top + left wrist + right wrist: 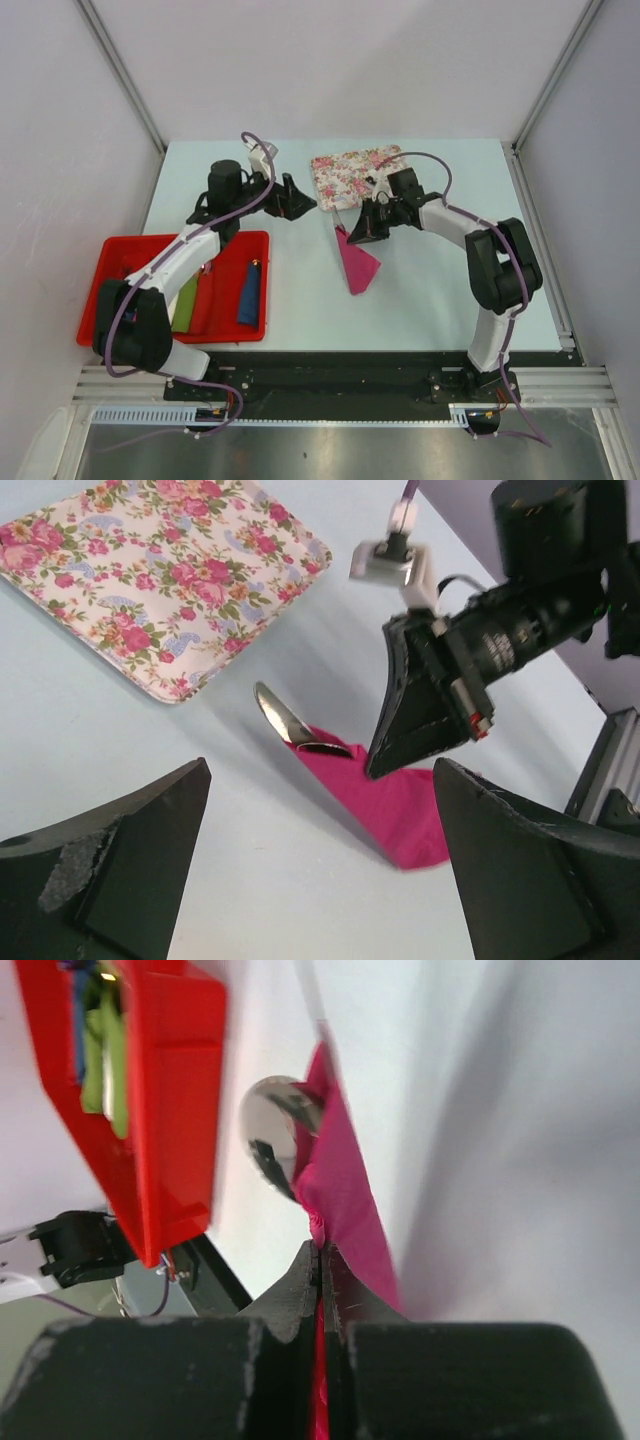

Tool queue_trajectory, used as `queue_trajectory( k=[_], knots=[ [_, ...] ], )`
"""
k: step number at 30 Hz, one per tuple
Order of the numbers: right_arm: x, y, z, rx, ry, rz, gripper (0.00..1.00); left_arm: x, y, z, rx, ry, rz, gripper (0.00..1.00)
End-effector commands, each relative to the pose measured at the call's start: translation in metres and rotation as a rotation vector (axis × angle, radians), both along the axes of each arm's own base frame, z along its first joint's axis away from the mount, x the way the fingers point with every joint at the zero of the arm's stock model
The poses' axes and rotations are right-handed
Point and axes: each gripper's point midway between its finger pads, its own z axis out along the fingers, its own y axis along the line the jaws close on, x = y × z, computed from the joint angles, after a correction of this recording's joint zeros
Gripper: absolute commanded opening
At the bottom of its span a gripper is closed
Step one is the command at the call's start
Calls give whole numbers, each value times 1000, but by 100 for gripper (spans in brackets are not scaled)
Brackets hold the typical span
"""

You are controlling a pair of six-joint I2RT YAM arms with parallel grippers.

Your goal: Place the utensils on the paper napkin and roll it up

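The magenta paper napkin [358, 264] is held folded above the table, right of centre. It also shows in the left wrist view [385, 805] and the right wrist view [340, 1185]. A silvery spoon bowl [282, 718] pokes out from under its far end, also seen in the right wrist view [275, 1140]. My right gripper [362, 232] is shut on the napkin's edge [322, 1245]. My left gripper [297, 203] is open and empty, hovering left of the napkin. The other utensils are hidden.
A floral mat [357, 174] lies at the back, beside the right gripper. A red tray [100, 260] at the left holds a green roll [186, 303] and a blue roll [249, 292]. White walls enclose the table.
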Motion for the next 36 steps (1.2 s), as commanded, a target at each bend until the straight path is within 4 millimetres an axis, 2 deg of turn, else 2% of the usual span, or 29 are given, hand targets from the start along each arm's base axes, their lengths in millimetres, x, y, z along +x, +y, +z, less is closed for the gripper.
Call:
queue_trajectory(
  k=[1, 7, 8, 10, 13, 14, 15, 16, 17, 18, 19, 20, 21, 22, 24, 25, 30, 36],
  knots=[
    [9, 14, 89, 147, -237, 81, 0, -6, -2, 52, -14, -159, -95, 100],
    [5, 19, 144, 208, -374, 149, 0, -7, 15, 88, -32, -257, -36, 100],
    [5, 19, 152, 211, -402, 160, 0, -11, 18, 104, -50, -305, -30, 100],
    [4, 20, 177, 225, -464, 181, 0, -19, 25, 111, -64, -339, -42, 100],
    [1, 21, 203, 239, -526, 195, 0, -36, 32, 125, -41, -451, -62, 100],
    [-3, 21, 216, 248, -557, 200, 0, -43, 32, 117, -14, -425, -100, 100],
    [-5, 21, 223, 255, -574, 205, 0, -48, 34, 120, 9, -436, -122, 100],
    [-6, 22, 233, 262, -600, 209, 0, -64, 29, 115, -9, -404, -211, 100],
    [-11, 21, 243, 270, -632, 217, 0, -70, 30, 115, -28, -397, -240, 100],
    [-13, 21, 249, 274, -653, 225, 0, -78, 27, 104, -68, -343, -259, 100],
    [-17, 22, 258, 281, -678, 234, 0, -89, 25, 117, -93, -414, -299, 100],
    [-20, 21, 263, 283, -699, 241, 0, -95, 24, 119, -109, -441, -312, 100],
    [-26, 21, 272, 290, -734, 256, 0, -101, 22, 109, -145, -403, -321, 99],
    [-30, 21, 278, 290, -756, 262, 0, -103, 21, 120, -158, -472, -330, 98],
    [-41, 20, 292, 297, -813, 279, 0, -110, 18, 118, -189, -457, -361, 96],
    [-45, 21, 296, 302, -831, 287, 0, -113, 17, 123, -197, -502, -375, 95],
    [-67, 21, 321, 321, -950, 330, 0, -139, -3, 122, -235, -556, -501, 91],
    [-93, 25, 336, 327, -1066, 393, 0, -156, -20, 124, -292, -559, -576, 90]
  ],
)
